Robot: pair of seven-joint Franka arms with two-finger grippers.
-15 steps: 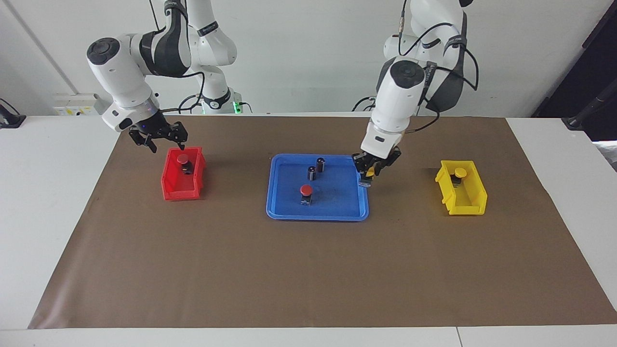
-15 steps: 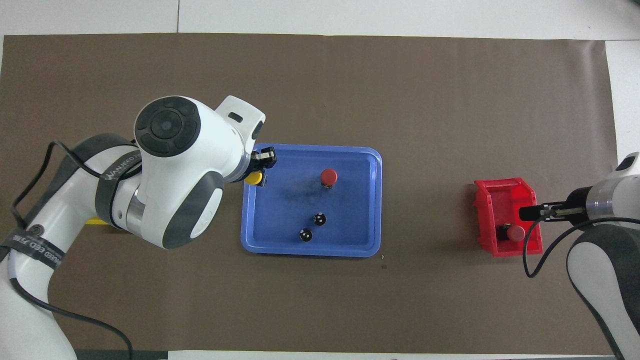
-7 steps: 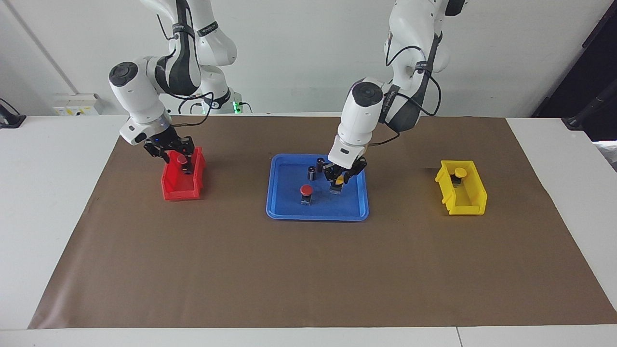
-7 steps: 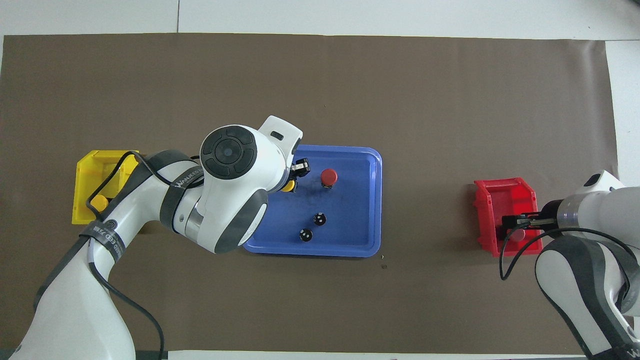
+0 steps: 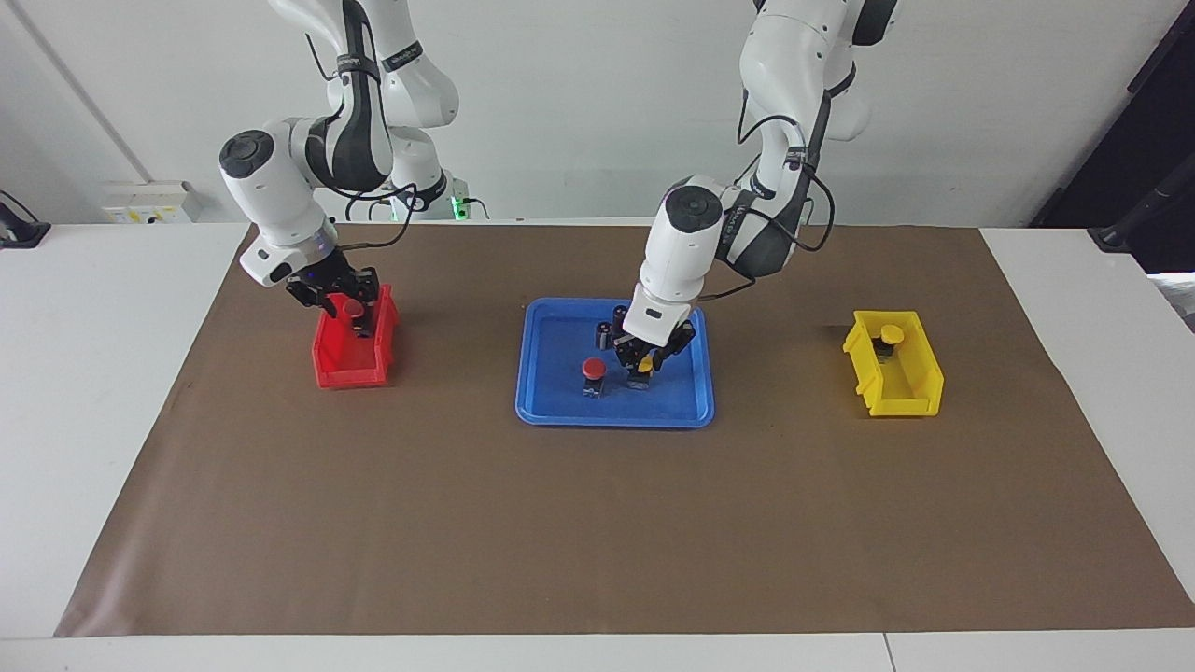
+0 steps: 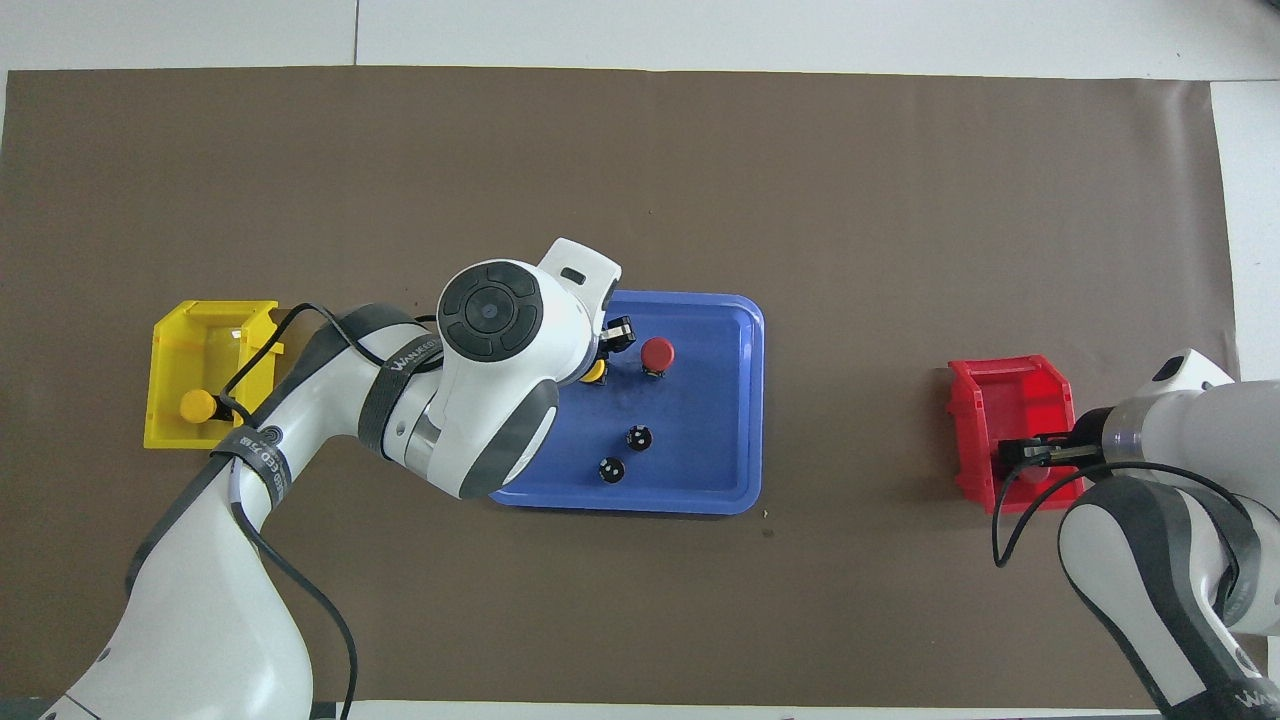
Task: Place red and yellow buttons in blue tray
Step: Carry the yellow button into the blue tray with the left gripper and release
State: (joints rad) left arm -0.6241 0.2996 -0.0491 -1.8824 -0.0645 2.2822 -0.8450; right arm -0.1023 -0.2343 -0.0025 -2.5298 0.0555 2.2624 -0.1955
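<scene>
The blue tray lies mid-table. One red button stands in it. Beside that button my left gripper is low inside the tray, shut on a yellow button. Whether that button's base rests on the tray floor I cannot tell. My right gripper is down in the red bin, around a second red button. The overhead view partly hides that button. Another yellow button sits in the yellow bin.
Two small dark cylinders stand in the tray, nearer to the robots than the red button. The red bin is toward the right arm's end and the yellow bin toward the left arm's end. Brown paper covers the table.
My left gripper carried the yellow button from the tray's rim inward and down beside the red button. My right gripper dropped into the red bin around its red button.
</scene>
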